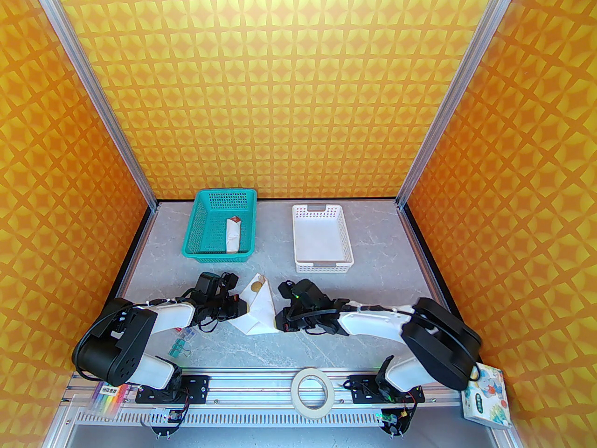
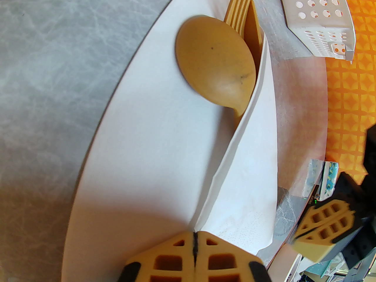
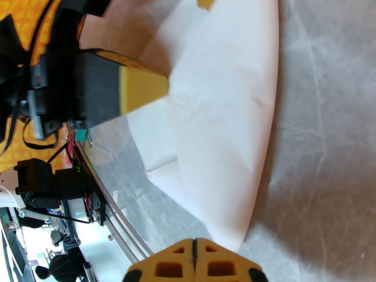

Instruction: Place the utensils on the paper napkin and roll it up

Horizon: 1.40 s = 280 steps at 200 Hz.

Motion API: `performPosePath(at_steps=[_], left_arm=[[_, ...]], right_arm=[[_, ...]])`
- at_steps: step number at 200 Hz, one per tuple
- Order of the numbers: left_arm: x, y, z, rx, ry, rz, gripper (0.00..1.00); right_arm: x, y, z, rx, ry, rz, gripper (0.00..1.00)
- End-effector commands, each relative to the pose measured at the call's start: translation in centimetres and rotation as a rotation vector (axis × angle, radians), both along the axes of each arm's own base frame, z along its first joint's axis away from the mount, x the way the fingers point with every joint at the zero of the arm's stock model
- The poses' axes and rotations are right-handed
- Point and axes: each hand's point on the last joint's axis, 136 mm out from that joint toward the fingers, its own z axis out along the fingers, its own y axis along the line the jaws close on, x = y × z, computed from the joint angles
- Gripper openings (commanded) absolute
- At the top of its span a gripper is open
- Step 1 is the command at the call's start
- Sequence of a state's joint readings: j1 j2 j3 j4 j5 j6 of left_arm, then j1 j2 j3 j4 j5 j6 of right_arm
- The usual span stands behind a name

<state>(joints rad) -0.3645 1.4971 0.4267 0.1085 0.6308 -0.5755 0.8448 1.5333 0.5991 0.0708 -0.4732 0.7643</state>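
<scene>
Your left gripper [image 1: 236,307] is pressed shut at the left edge of the paper napkin [image 1: 259,311]. On its wrist view the fingertips [image 2: 173,253] meet right where the folded flap's crease runs in, so it has paper pinched. The napkin lies on the grey table [image 1: 382,273] between your two grippers, close to the near rail, with one flap folded over the utensils. The spoon [image 2: 214,66] bowl and the fork [image 2: 238,9] tines poke out at the far end, and the handles are tucked under the flap. Your right gripper [image 1: 281,321] is closed tight too, at the napkin's near right corner. On its wrist view that corner sits just beside the fingertips [image 3: 223,258], and I can't tell whether any paper is caught between them. The napkin's right edge runs clean and free, and you've got bare table beyond it to the right. On the far side there's open table between the napkin's tip and the two baskets. The teal basket [image 1: 198,231] is far left with a white roll [image 1: 233,238] inside, and the white basket [image 1: 298,245] is far right. It's tighter on the near left, where binder clips [image 1: 179,346] lie on the table beside your left arm. A tape roll [image 1: 312,388] sits on the rail between the bases.
</scene>
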Motion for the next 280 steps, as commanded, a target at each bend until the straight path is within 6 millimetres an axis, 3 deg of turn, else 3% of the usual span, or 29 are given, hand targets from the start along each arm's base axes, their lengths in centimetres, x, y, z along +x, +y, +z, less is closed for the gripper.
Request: performPosePath(at_steps=[1,59,115,154,182,214,239,280], left_arm=[[-1.7,1.9,-2.6,0.116,0.090,0.030,0.00],[-1.7,1.9,-2.7,0.118,0.090,0.030,0.00],[-1.7,2.0,-2.7,0.122,0.092,0.032,0.00],[-1.7,2.0,-2.8,0.126,0.095,0.034,0.00],[-1.7,2.0,-2.8,0.128,0.094,0.034,0.00],[-1.6,2.0,-2.8,0.128,0.094,0.034,0.00],[-1.6,1.9,-2.8,0.130,0.092,0.029,0.00],[-1.6,1.8,-2.7,0.130,0.092,0.023,0.00]], right_arm=[[-0.5,0.5,-0.2,0.023,0.032,0.014,0.00],[-0.5,0.2,-2.1,-0.023,0.050,0.016,0.00],[-1.2,-1.7,-4.5,-0.144,0.086,0.009,0.00],[-1.9,-2.7,-5.1,-0.187,0.102,0.019,0.00],[-2.0,-2.2,-3.7,-0.143,0.087,0.033,0.00],[-0.6,-1.0,0.0,-0.083,0.010,0.035,0.00],[1.4,-0.3,2.3,-0.016,-0.042,0.015,0.00],[5.5,0.7,2.9,0.045,-0.085,-0.031,0.00]])
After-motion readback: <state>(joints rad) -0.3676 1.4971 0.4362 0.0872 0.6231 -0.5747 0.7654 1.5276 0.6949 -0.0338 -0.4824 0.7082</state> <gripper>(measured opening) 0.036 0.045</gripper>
